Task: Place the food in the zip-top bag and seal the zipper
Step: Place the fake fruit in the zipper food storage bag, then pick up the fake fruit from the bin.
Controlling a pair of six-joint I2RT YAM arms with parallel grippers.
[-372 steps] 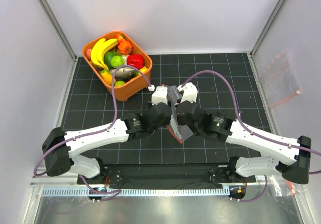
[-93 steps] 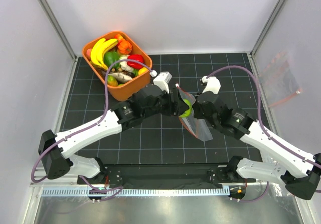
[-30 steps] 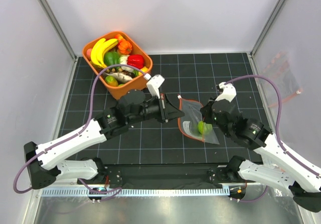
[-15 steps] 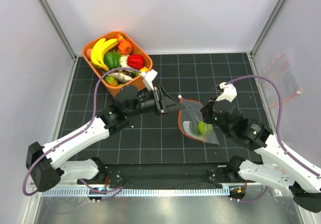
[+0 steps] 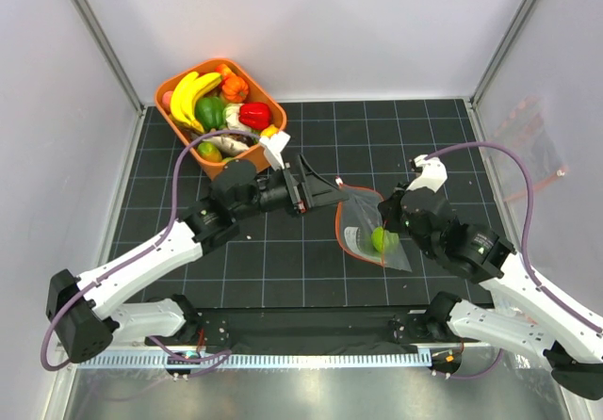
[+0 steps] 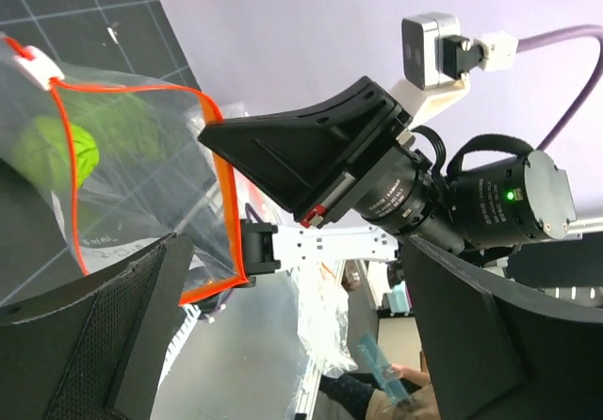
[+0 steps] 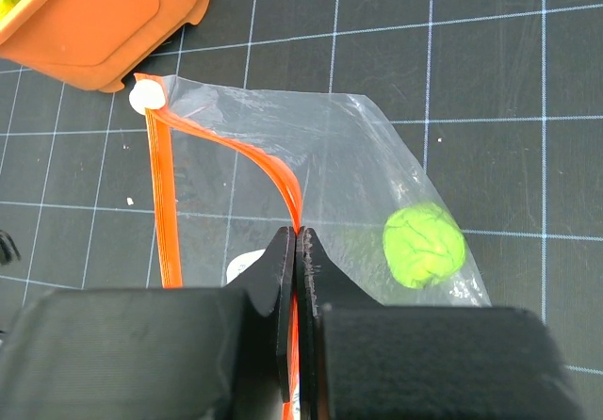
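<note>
1. Fingers, right side: the right gripper (image 7: 295,241) has its fingers (image 7: 281,279) clenched flat together on one lip of the zipper (image 7: 168,213). That lip is drawn away from the other lip, so the mouth gapes. Do not loosen this pinch or twist the wrist.
2. Fingers, left side: the left gripper (image 5: 320,186) has its fingers (image 6: 104,345) spread wide and released, with nothing between them. It hangs just beside the bag's mouth, on the side facing the tub.
3. Locate the zip-top bag (image 7: 358,156). It hangs from the right gripper over the middle of the table (image 5: 443,147), slightly toward the right edge. One lime-green piece (image 7: 424,246) sits inside it, close to the closed end.
4. Draw the left gripper straight back from the mouth. Do not let it brush the raised lip, because the film looks limp and would likely fold shut.
5. Steer toward the orange tub (image 7: 104,34) at the far left corner of the table. Choose a piece lying uppermost, such as the red pepper (image 5: 254,114), and descend on it from above.
6. Return along the same line and release only once the piece is past both lips.
</note>
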